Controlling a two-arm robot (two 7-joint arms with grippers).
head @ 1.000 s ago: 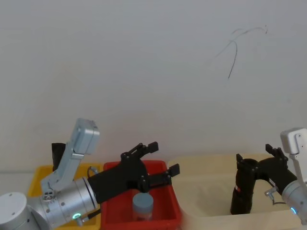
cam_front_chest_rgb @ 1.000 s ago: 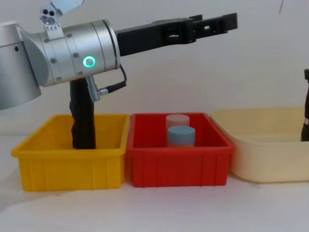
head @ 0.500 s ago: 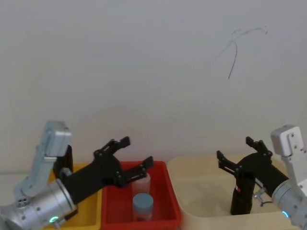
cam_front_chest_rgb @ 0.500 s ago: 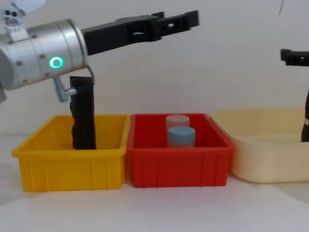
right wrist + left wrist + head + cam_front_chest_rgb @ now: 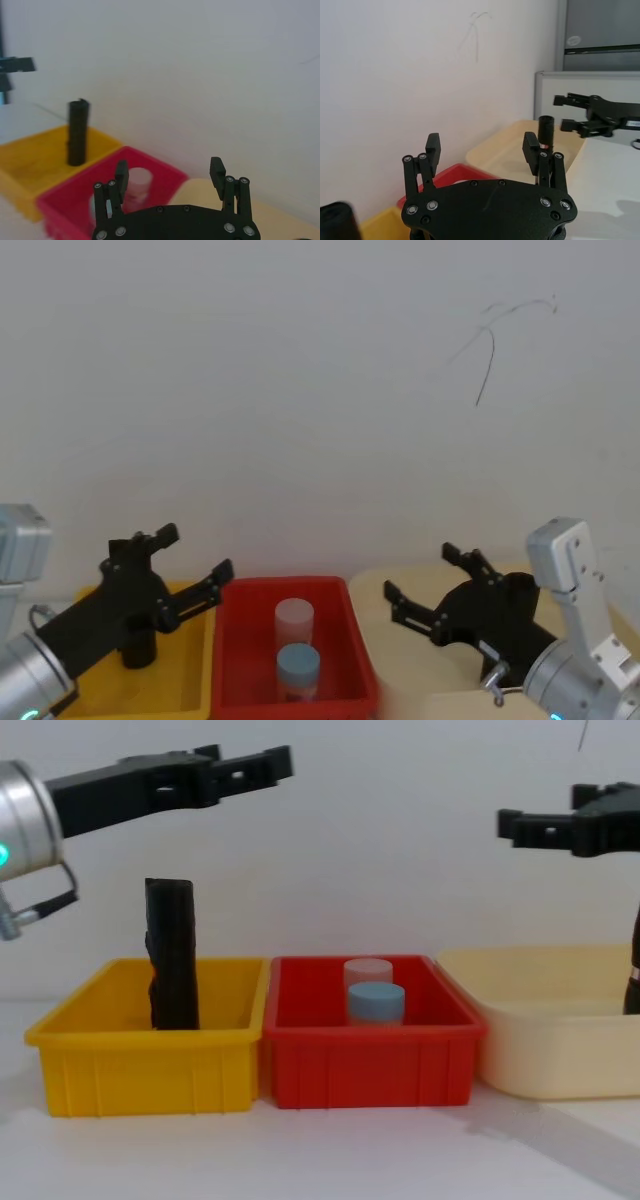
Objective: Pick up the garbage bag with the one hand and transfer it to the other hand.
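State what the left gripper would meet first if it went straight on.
Likely the wall: the left gripper points high over the red bin, above the garbage bag, though depth is unclear.

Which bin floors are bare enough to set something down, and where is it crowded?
Free: the yellow bin's floor between the slim black roll and the red bin; the cream bin's floor between the red bin and the garbage bag. Crowded: the red bin's middle, with two jars. Left gripper hangs open over yellow, right gripper open over cream.
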